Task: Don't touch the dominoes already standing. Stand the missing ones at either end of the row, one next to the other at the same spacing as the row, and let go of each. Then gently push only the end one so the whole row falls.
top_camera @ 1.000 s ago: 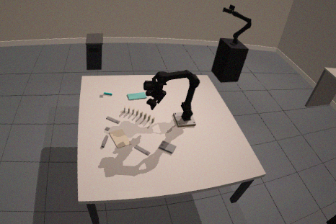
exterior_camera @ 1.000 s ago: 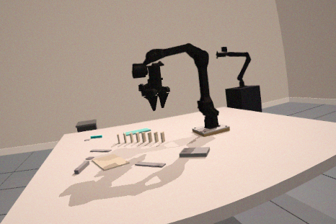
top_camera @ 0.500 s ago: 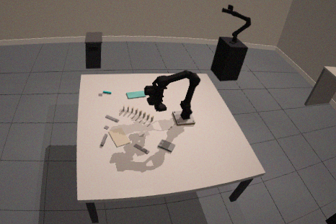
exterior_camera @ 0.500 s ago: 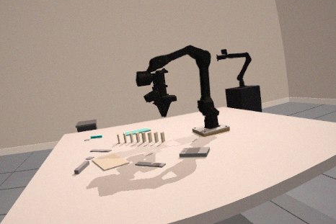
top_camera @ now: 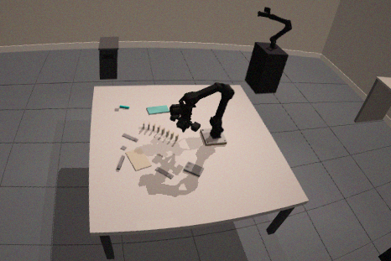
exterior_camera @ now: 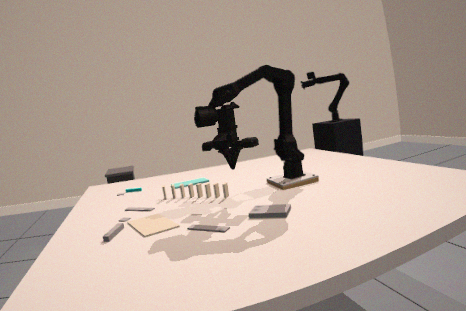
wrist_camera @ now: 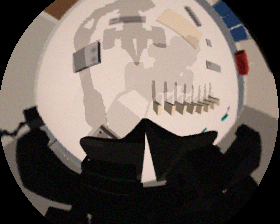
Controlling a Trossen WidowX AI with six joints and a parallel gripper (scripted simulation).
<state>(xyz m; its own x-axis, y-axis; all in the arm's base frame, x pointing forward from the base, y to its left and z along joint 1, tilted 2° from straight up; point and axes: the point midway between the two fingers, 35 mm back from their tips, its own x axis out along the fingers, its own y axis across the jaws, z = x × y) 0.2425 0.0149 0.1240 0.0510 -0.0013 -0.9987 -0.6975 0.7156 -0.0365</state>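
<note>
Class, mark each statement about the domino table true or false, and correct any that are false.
1. The gripper is shut with nothing between its fingers. True.
2. The row of dominoes is standing upright. True.
3. The gripper is touching the end domino. False: it hangs in the air above the table, near the row's end closest to the arm's base plate, apart from the dominoes.
4. The teal flat piece lies between the domino row and the tan flat sheet. False: teal lies on the far side of the row, tan on the near side.
5. A second dark arm stands on a black pedestal on the floor beyond the table. True.
</note>
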